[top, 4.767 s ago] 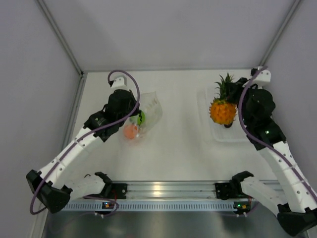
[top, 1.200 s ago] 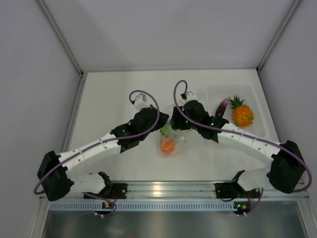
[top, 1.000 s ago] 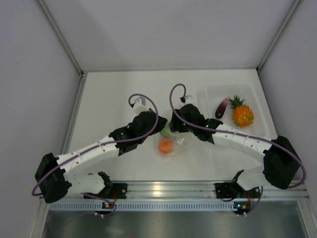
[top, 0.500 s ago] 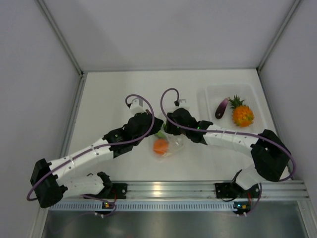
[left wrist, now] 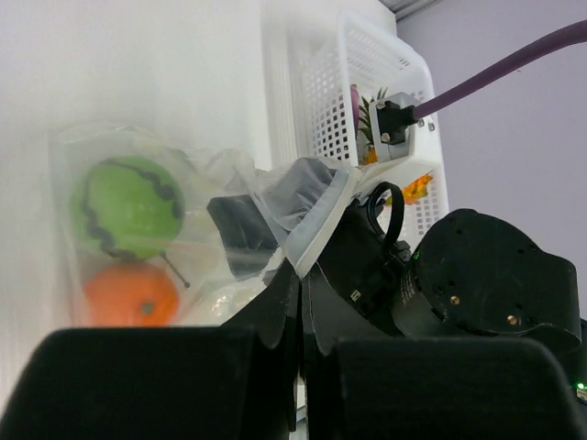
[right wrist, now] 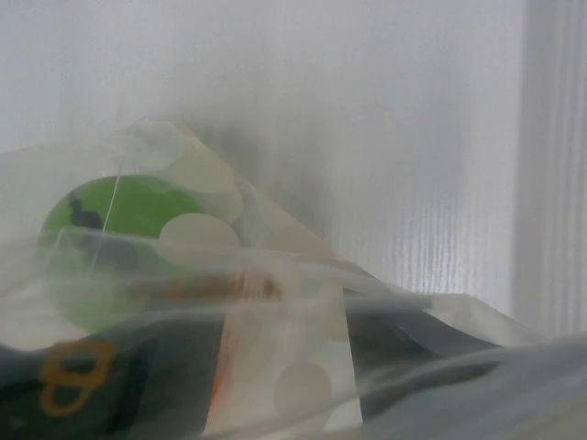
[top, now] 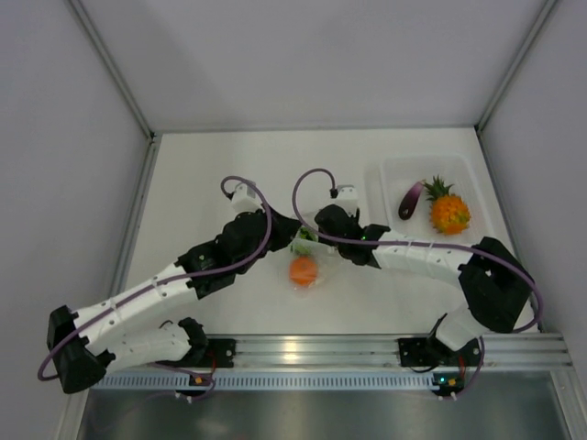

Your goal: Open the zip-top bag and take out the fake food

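At the table's (top: 211, 174) middle, the left gripper (left wrist: 301, 273) pinched the bag's (left wrist: 215, 170) rim tight — green ball (left wrist: 128, 206) and orange (left wrist: 128, 293) inside — while the right gripper (top: 314, 236) sat at its mouth, jaws half open.

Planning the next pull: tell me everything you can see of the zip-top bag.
The zip-top bag is a clear, crinkled plastic pouch printed with white dots, lying on the white table. The green ball and small orange show through it, side by side. The left hand is shut on a bunched edge of it; the right hand seems to reach into its mouth.
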You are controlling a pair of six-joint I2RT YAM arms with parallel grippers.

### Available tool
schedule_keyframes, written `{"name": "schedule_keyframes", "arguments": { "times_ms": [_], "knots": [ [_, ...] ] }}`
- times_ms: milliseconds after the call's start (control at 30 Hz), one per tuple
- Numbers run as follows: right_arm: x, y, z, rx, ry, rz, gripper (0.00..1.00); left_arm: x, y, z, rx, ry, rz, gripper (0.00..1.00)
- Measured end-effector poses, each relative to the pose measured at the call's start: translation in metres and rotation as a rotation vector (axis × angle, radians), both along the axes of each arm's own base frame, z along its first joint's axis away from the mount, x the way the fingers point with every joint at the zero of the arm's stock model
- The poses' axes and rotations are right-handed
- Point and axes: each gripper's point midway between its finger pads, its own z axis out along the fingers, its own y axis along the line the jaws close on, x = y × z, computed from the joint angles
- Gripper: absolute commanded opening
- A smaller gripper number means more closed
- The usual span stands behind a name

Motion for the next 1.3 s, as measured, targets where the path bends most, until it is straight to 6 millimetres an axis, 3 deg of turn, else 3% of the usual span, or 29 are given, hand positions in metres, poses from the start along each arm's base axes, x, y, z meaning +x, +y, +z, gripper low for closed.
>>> {"name": "schedule_keyframes", "arguments": {
  "times_ms": [100,367,467,567,833,1067,1300],
  "knots": [
    [0.001,-0.011,0.007,-0.044,-0.024,-0.015,0.55,-0.008,0.008,0.006,-0.037,-0.01,0.005,0.0],
    [0.006,-0.051,0.055,-0.253,-0.092,-0.067,0.56,-0.01,0.012,-0.017,-0.047,0.017,0.029,0.0],
    [0.004,-0.057,0.064,-0.33,-0.09,-0.065,0.56,-0.009,0.012,-0.024,-0.062,0.022,0.044,0.0],
    [-0.002,-0.053,0.057,-0.347,-0.061,-0.015,0.56,-0.008,0.014,-0.034,-0.053,0.039,0.064,0.0],
    [-0.027,-0.036,0.016,-0.284,0.067,0.157,0.59,-0.002,0.017,-0.061,0.036,0.076,0.094,0.0],
    [-0.017,-0.025,0.013,-0.206,0.057,0.165,0.66,-0.001,0.019,-0.065,0.07,0.079,0.091,0.0],
    [-0.003,-0.034,0.003,-0.233,0.061,0.122,0.68,0.008,0.0,-0.062,0.132,0.074,0.04,0.0]
  ]
}}
